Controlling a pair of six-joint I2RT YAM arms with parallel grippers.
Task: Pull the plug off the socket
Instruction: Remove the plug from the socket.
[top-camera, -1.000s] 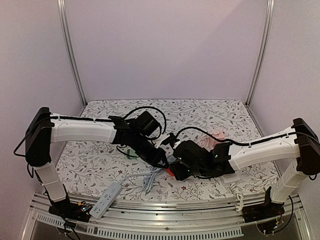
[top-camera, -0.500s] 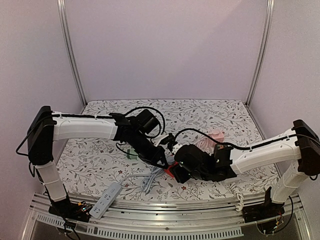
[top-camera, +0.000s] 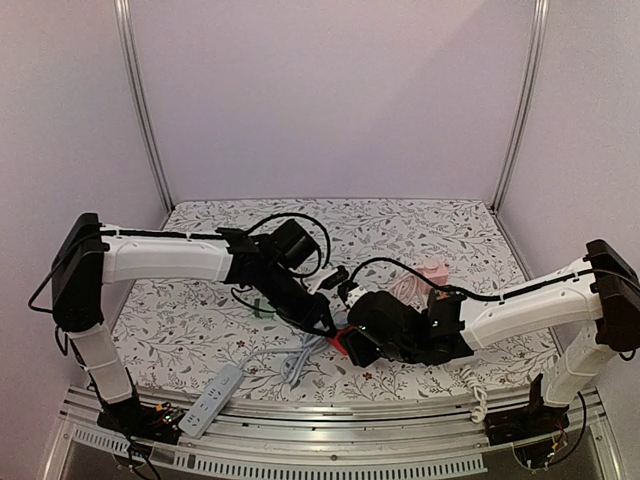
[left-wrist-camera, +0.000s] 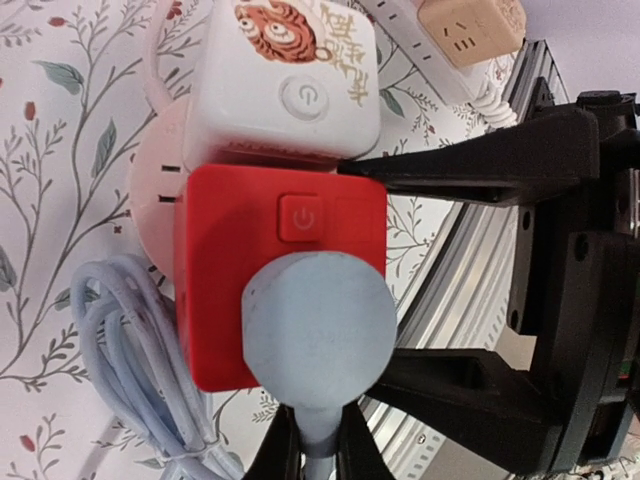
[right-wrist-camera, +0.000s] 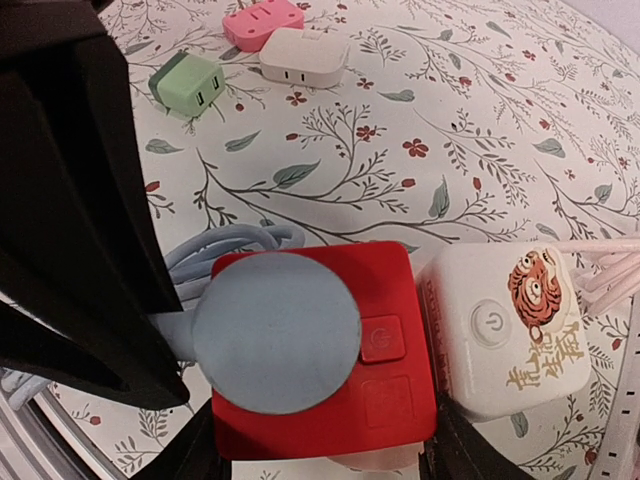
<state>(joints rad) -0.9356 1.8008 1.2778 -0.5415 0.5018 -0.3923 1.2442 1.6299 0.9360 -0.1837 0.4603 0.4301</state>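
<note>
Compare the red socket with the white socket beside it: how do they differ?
The red socket is plain; the white socket carries a tiger print. The red socket has a grey-blue plug in its top face; the white socket's shows none. Both are rounded blocks with a power button on top.

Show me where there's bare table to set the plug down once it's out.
Bare cloth: the strip along the back wall, and the left side between the left arm and white power strip. Crowded: the centre, around the red socket, grey plug and coiled cable.
</note>
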